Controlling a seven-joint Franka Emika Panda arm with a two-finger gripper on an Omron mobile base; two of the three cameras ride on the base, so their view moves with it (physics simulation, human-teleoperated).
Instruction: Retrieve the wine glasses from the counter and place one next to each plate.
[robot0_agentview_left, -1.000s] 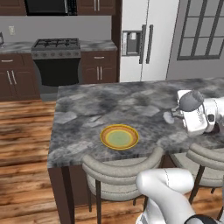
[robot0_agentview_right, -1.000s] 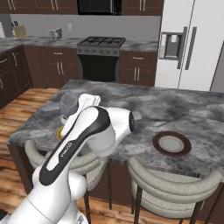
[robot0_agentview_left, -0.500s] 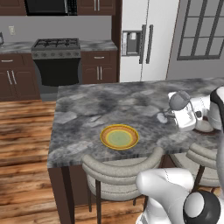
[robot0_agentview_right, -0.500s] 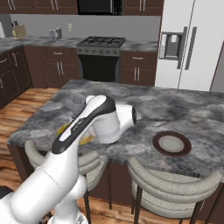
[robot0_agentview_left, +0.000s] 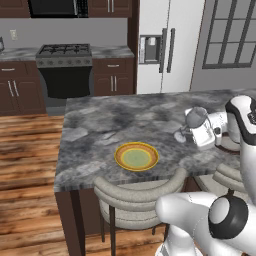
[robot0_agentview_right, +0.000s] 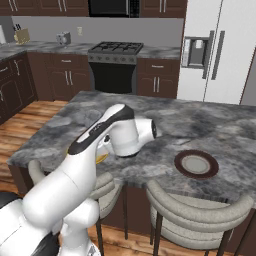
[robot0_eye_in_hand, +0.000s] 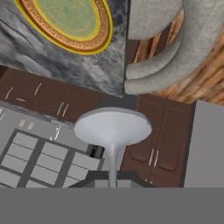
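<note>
A clear wine glass (robot0_agentview_left: 196, 117) hangs tilted over the grey marbled counter (robot0_agentview_left: 100, 120), bowl up to the right and foot (robot0_agentview_left: 180, 136) down to the left. My gripper (robot0_agentview_left: 196, 129) is shut on its stem. In the hand view the round foot (robot0_eye_in_hand: 113, 127) and thin stem fill the middle. The yellow-orange plate (robot0_agentview_left: 136, 156) with a greenish centre (robot0_eye_in_hand: 70, 17) lies left of the glass, near the counter's front edge. The brown-rimmed plate (robot0_agentview_right: 196, 163) lies further right. The second glass is out of view.
Two grey padded stools (robot0_agentview_left: 140, 192) (robot0_agentview_right: 200, 210) stand tucked against the counter's front edge. Behind the counter stand a black stove (robot0_agentview_left: 65, 50) and a white fridge (robot0_agentview_left: 165, 45). My own arm (robot0_agentview_right: 100, 145) hides most of the yellow plate in the right base view.
My gripper has carried the wine glass leftward over the counter, away from the brown plate's side and closer to the yellow-orange plate. The plates have not moved.
</note>
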